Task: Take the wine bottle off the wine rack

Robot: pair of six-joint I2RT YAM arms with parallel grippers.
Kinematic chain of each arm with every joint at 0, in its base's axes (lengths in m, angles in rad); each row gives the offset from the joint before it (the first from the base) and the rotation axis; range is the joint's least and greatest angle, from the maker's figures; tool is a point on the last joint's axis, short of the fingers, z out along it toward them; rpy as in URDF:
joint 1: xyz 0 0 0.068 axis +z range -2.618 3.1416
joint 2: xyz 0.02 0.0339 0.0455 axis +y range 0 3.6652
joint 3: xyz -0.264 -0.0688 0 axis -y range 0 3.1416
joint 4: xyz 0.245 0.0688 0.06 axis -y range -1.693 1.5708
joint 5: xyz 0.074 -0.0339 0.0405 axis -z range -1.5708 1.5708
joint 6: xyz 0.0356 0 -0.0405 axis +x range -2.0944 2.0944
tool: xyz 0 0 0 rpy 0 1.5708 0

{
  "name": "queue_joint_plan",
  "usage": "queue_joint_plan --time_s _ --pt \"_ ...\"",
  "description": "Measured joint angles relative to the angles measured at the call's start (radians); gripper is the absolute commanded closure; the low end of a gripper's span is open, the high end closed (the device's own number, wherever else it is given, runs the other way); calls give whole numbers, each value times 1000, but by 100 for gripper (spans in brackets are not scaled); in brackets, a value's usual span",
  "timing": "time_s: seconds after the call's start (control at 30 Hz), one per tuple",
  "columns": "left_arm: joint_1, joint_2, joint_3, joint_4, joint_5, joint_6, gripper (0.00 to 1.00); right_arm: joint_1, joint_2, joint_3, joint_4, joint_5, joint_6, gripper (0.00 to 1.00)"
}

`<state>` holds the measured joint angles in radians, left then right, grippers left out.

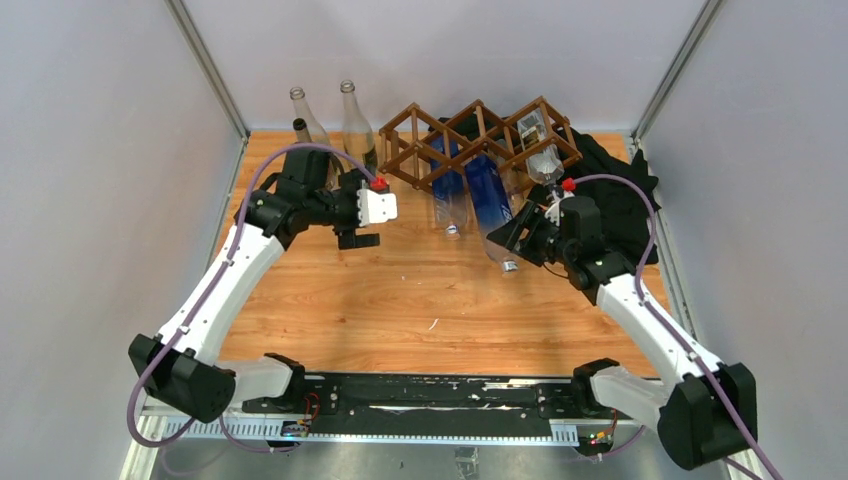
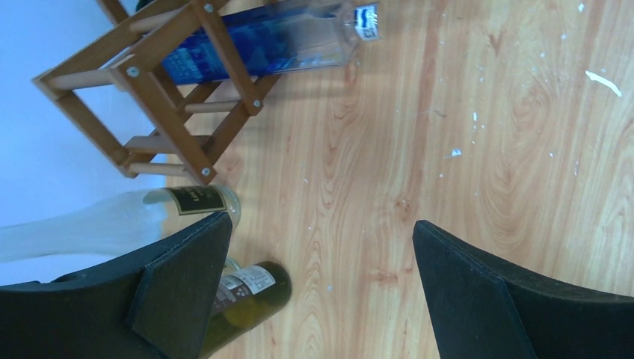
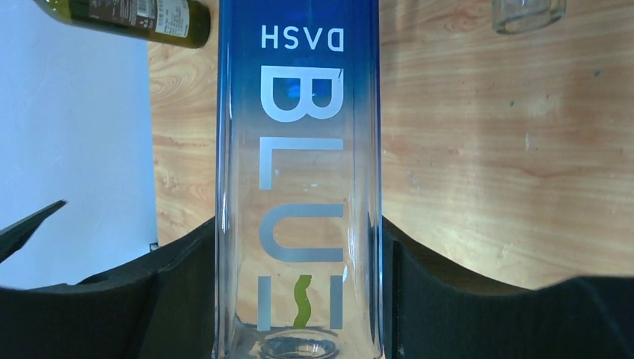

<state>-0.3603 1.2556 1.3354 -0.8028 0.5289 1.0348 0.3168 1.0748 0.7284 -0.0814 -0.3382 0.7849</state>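
Squarely inside right claw point(image 3: 299, 243), wine bottle point(image 3: 299, 112)

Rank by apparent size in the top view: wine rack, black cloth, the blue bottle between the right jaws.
1. Wine rack
2. Black cloth, though the rack hides part of it, so these two are unsure
3. Blue bottle, clearly smallest

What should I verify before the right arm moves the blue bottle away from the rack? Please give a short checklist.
1. Grip of right claw on blue bottle: ok, the fingers press both sides.
2. Bottle free of rack: ok, its base is out of the cell.
3. Gap to second blue bottle: cannot tell, they lie close together.
4. State of left claw: ok, open, empty, beside the rack.
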Motion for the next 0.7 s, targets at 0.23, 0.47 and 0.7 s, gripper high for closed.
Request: queue_joint_plan --time_s 0.23,0.47,0.7 --pt "-48 -80 -109 -16 -55 127 6 4 -114 46 -225 -16 3 100" --pt "-63 -141 -150 -15 -63 186 7 4 -201 75 -402 -17 3 100" --pt "-93 -183 -199 -20 -59 211 6 5 -197 211 -558 -19 -32 100"
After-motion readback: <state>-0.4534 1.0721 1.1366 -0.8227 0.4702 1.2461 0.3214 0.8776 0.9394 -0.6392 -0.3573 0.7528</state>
